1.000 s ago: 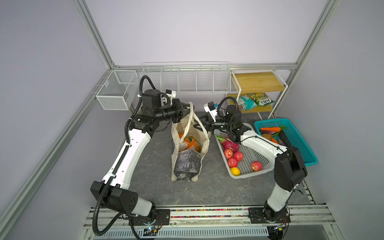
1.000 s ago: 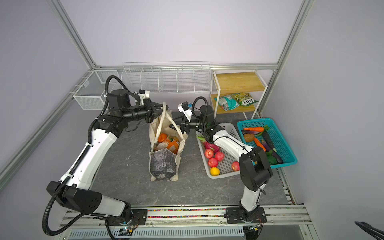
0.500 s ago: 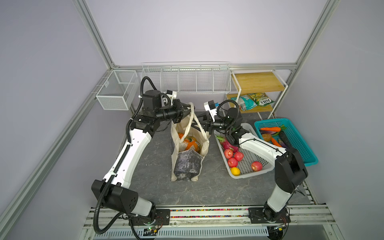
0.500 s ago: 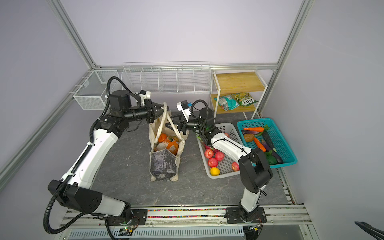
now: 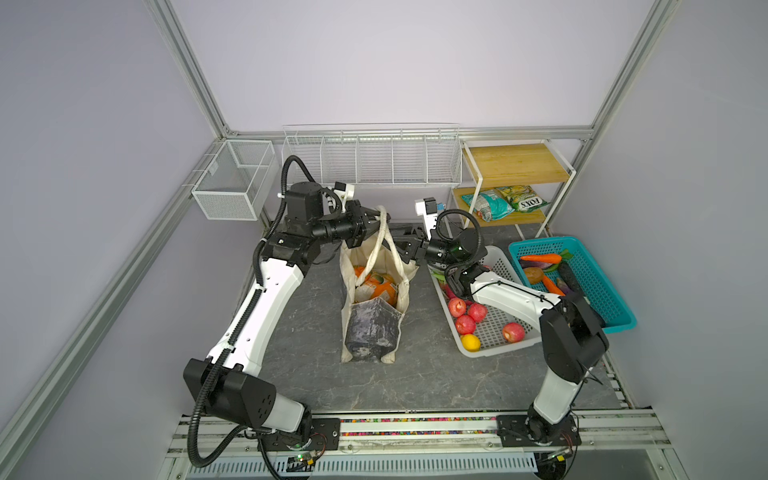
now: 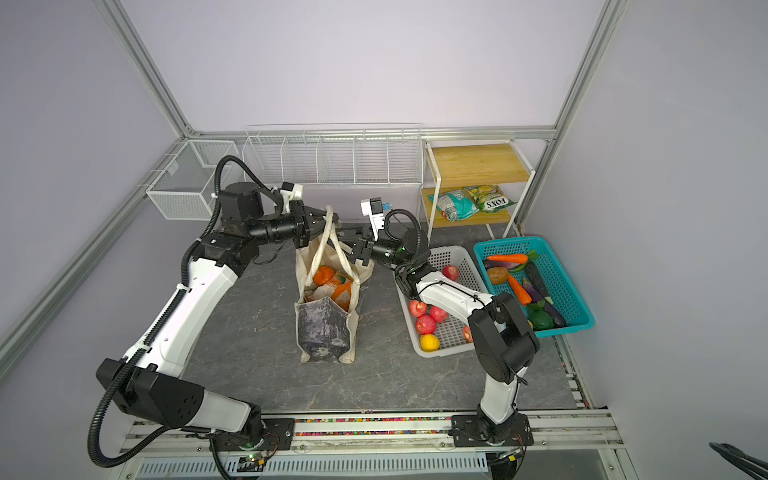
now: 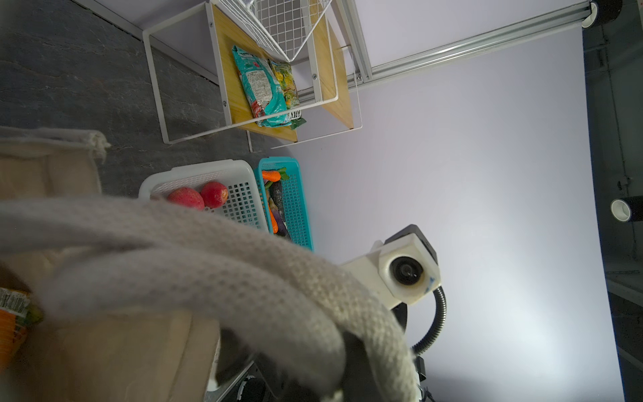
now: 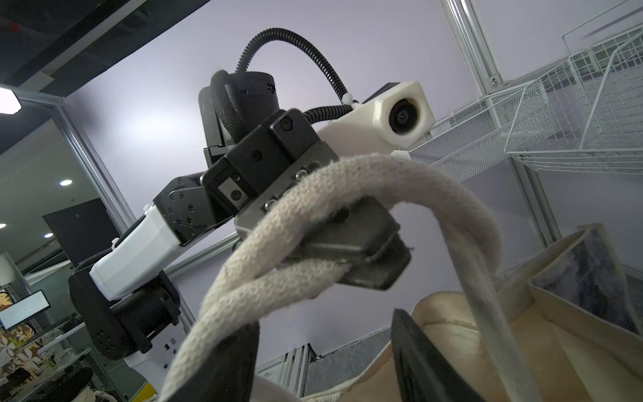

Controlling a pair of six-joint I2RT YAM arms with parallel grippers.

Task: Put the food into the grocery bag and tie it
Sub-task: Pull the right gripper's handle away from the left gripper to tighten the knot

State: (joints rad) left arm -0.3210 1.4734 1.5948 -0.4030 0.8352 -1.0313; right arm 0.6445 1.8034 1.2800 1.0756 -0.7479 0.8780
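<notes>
Cream fabric and a dark marbled panel mark the grocery bag, which stands upright in the middle of the grey table. Orange packets and an orange show in its open mouth. Just beside it on the right, the white basket holds red apples and one yellow fruit, so some food is not yet packed.

Above the bag's mouth the strap handles rise together to the left gripper. It stays clenched on them, as it was a second ago. In the right wrist view the straps cross and wrap over its closed fingers.

The change is on the other side. The right gripper has risen a little and still sits just beside the straps. Its jaws have spread wider, with one strap lying across a finger but nothing clamped. That reads as the tying step beginning: the right side seems ready to take a strap while the left keeps them gathered.

Farther back, two snack packets lie on the wooden shelf, well apart from the bag.
</notes>
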